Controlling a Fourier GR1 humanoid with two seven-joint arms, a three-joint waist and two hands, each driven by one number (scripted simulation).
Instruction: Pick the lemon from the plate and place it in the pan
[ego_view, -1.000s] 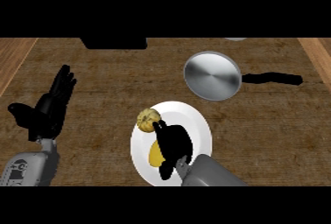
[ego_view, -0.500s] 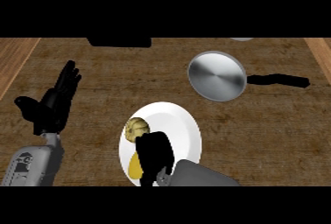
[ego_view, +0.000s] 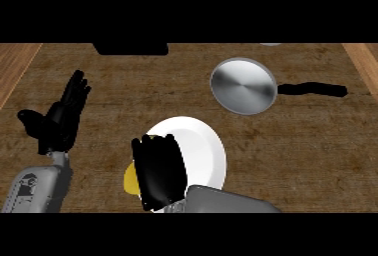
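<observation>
Lemon (ego_view: 130, 181) is seen only as a yellow sliver at the 9 o'clock edge of the right hand (ego_view: 160, 172), on the left rim of the plate (ego_view: 207, 150); the rest is hidden under the hand. Right hand is laid flat over the plate's left side, fingers pointing to 12 o'clock; whether they are curled round the lemon cannot be told. Left hand (ego_view: 59, 117) is resting at 9 o'clock of the plate, fingers straight and upward. Judged: grasp not confirmed, lift and transfer still left. Pan (ego_view: 244, 86) sits at 1 o'clock of the plate, well apart, nothing seen in it. Pan: round, brushed grey metal, dark handle to 3 o'clock. Plate: round, glossy white. Counter (ego_view: 310, 145): dark brown wood grain.
</observation>
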